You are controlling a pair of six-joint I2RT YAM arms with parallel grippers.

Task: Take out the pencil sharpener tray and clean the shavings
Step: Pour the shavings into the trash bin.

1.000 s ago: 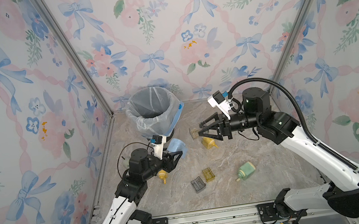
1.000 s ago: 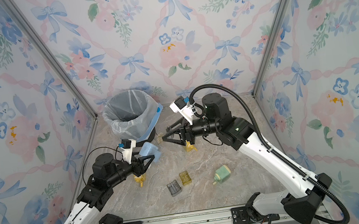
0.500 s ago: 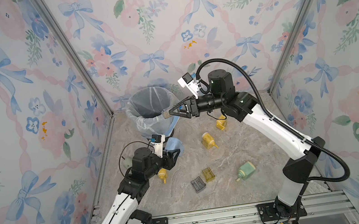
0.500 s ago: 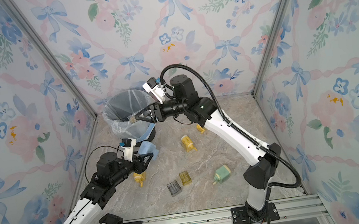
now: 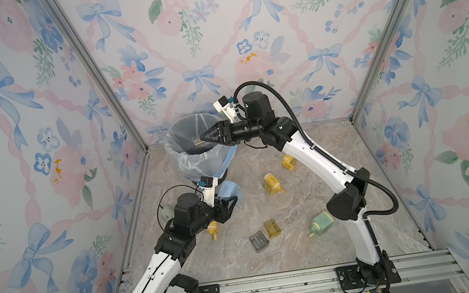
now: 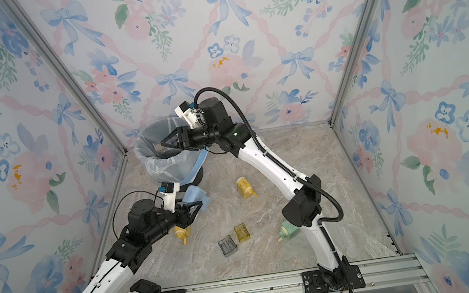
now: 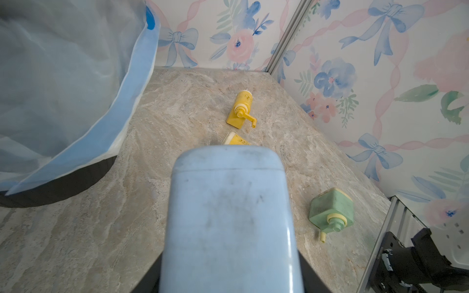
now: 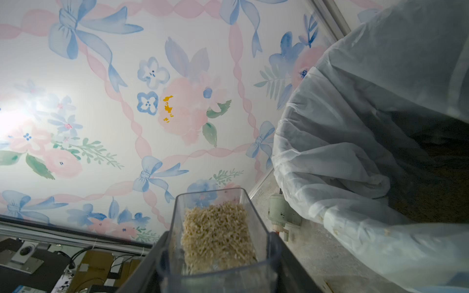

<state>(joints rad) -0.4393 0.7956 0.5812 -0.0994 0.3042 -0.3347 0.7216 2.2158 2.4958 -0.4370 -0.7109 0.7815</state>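
My right gripper [image 5: 199, 139] [image 8: 215, 269] is shut on a clear pencil sharpener tray [image 8: 256, 223], held above the mouth of the trash bin [image 5: 197, 155] [image 6: 167, 166]. Tan shavings [image 8: 215, 236] still fill the tray. The bin's white liner [image 8: 355, 152] lies right beside the tray. My left gripper [image 5: 231, 202] [image 7: 229, 276] is shut on the blue pencil sharpener body [image 5: 230, 189] [image 7: 228, 215], low over the table in front of the bin. That body hides the left fingertips.
On the marble table lie yellow sharpeners [image 5: 272, 183] [image 5: 288, 161] [image 5: 212, 229], a green sharpener [image 5: 320, 225], a dark tray [image 5: 259, 241] and a yellow tray [image 5: 272, 228]. Another green sharpener [image 5: 167, 213] sits by the left wall. Walls close in three sides.
My right arm has swung left and back from the table's middle, carrying the tray over the bin. The left arm with the blue sharpener has barely moved.
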